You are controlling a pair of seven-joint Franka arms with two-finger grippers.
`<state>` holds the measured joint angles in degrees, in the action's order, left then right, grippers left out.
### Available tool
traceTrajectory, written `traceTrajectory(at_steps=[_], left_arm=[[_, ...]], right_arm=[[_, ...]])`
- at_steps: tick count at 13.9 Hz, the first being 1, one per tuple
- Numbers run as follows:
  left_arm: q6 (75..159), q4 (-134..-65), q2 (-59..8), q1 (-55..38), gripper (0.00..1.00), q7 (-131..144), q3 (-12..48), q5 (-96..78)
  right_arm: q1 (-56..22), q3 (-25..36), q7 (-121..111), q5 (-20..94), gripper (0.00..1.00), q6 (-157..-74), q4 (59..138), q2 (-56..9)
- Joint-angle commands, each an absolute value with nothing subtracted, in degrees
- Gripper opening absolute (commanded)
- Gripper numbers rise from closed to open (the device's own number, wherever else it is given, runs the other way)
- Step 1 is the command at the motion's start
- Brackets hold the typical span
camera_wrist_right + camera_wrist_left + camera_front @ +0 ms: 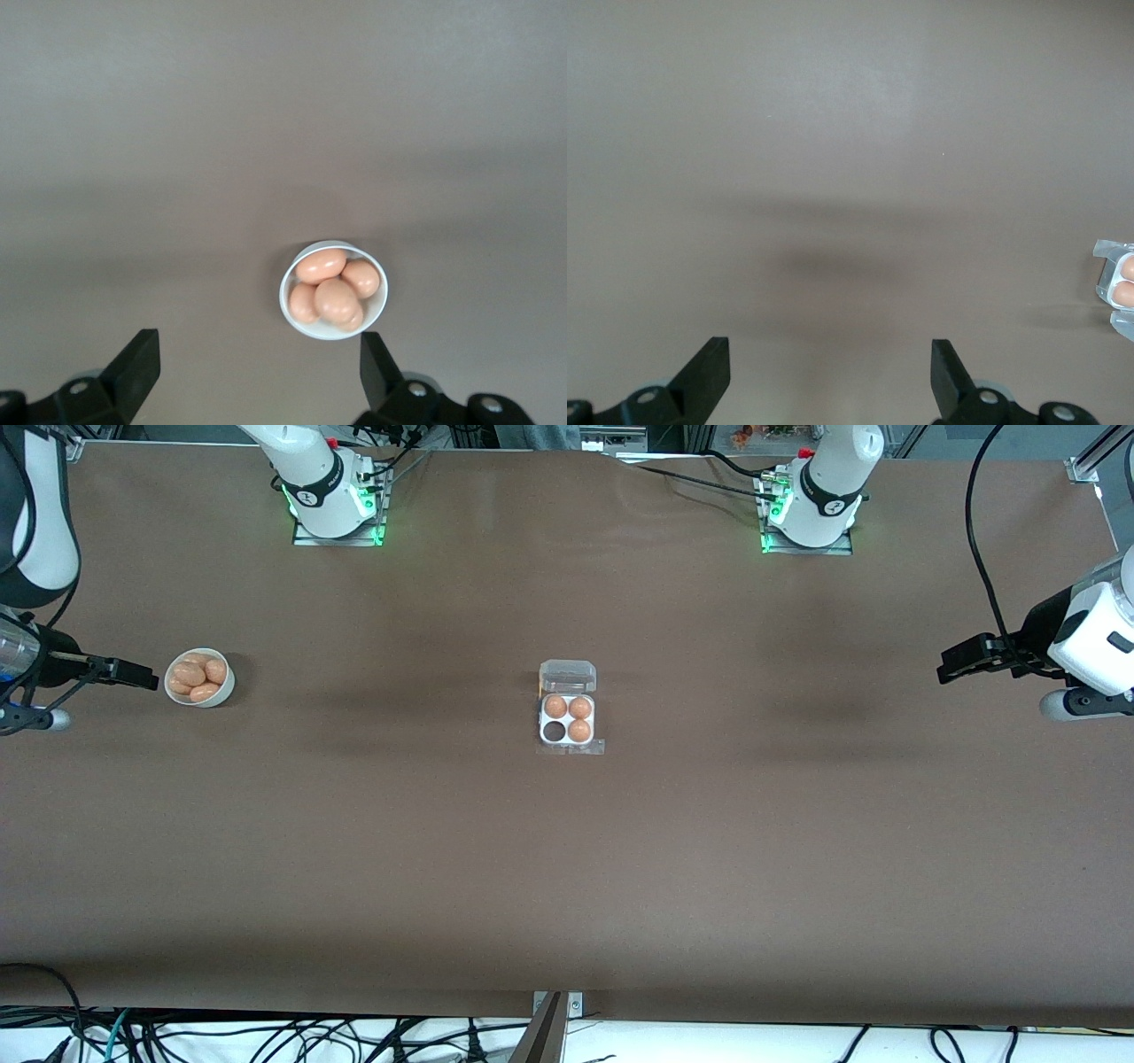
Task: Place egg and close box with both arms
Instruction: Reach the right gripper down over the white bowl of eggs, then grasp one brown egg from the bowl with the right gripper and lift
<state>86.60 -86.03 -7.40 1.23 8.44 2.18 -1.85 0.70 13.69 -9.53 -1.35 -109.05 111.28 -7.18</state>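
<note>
At the front view's left edge, the right gripper (146,677), spread, hangs beside the bowl (221,689) of eggs (197,677); the box (568,707) sits mid-frame, the left gripper (948,669), spread, at the right edge.

One box (568,707) sits on the desk, lid open, with four cells: three hold an egg apiece and one is bare. One white bowl (221,691) carries a heap of eggs (335,289); five show, possibly more underneath. Two arms, one right gripper (133,675) beside that bowl and one left gripper (961,662), each with jaws spread.
</note>
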Motion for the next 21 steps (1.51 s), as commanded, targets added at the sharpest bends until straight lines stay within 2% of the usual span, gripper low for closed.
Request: traceTrajectory(at_steps=[1,3,7,12,18,21], left_arm=[[85.2,-84.1,-8.2,1.5,1.0,6.9,2.0,-2.9],[85.2,-84.1,-8.3,1.5,1.0,6.9,2.0,-2.9],[85.2,-84.1,-8.2,1.4,1.0,6.9,2.1,-2.9],[84.3,-84.1,-8.2,1.4,1.0,6.8,2.1,-2.9],[84.3,-84.0,-8.2,1.4,1.0,6.8,2.1,-2.9],[84.3,-84.0,-8.1,1.4,1.0,6.8,2.1,-2.9]], right_arm=[[0.6,17.3,-16.7,-0.6,1.0,-122.1,125.7,-1.4],[0.6,19.8,-23.3,-0.6,1.0,-130.5,132.5,-0.5],[0.6,22.8,-30.4,-0.5,1.0,-138.6,139.7,-1.1],[0.7,23.0,-34.5,-0.6,1.0,-142.5,139.8,-6.6],[0.6,23.0,-34.4,-0.5,0.99,-142.6,139.6,-7.9],[0.6,22.9,-34.2,-0.5,0.82,-142.6,139.5,-8.4]])
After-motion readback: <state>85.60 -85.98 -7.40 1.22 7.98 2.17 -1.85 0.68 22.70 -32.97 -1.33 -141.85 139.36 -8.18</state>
